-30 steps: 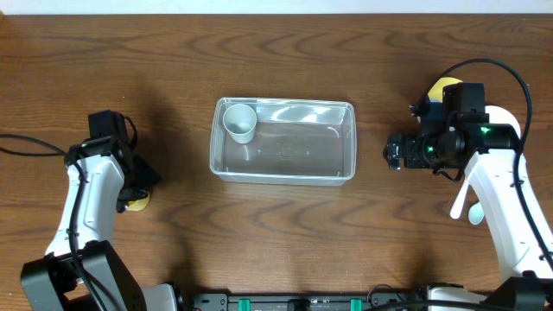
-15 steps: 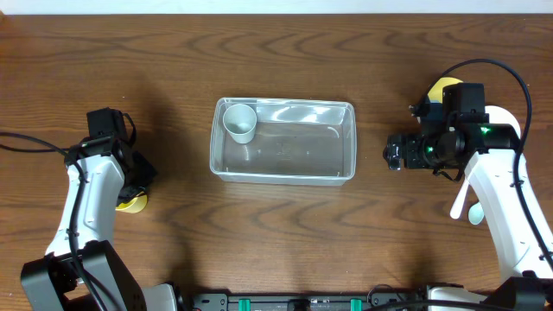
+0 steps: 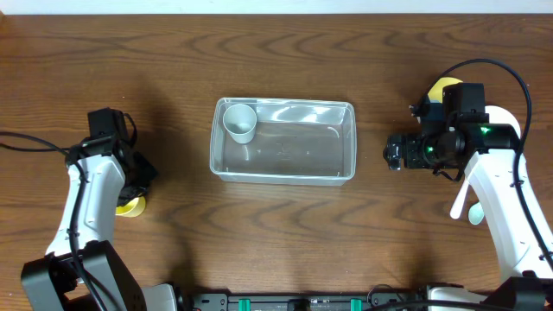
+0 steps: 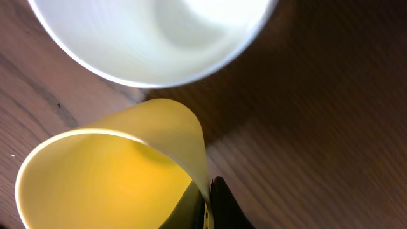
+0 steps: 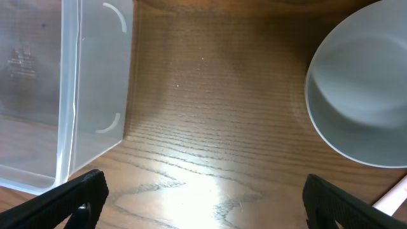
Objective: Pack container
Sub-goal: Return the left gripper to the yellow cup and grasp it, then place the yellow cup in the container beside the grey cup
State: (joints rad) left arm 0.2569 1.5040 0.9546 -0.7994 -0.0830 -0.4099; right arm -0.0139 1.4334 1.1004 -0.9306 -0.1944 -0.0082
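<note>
A dark brown wood-grain bench (image 3: 173, 52) is being shown from above, with a pale strip running along its far edge; nothing more of the room is being shown. Black cables are being trailed over the bench at the left edge and above the right arm.

A clear plastic container (image 3: 302, 145) is being seen at the middle of the bench, its long sides running left to right. A small white cup (image 3: 240, 123) is being held upright in its far left corner. A faint moulded marking (image 5: 22, 57) is being shown on the container's floor in the right wrist view, too blurred to be read.

The right pincer (image 3: 393, 154) is being held near the container's right end, apart from it, with its jaws spread wide and nothing between them. A white bowl (image 5: 362, 95) is being seen on the bench beside it.

The left pincer (image 3: 138, 183) is being kept well apart from the container, near the bench's left edge. Its jaws are being pressed closed on the wall of a yellow cup (image 4: 108, 172), which is keeping its round shape. Another white cup (image 4: 152, 38) is being seen just beside the yellow one.
</note>
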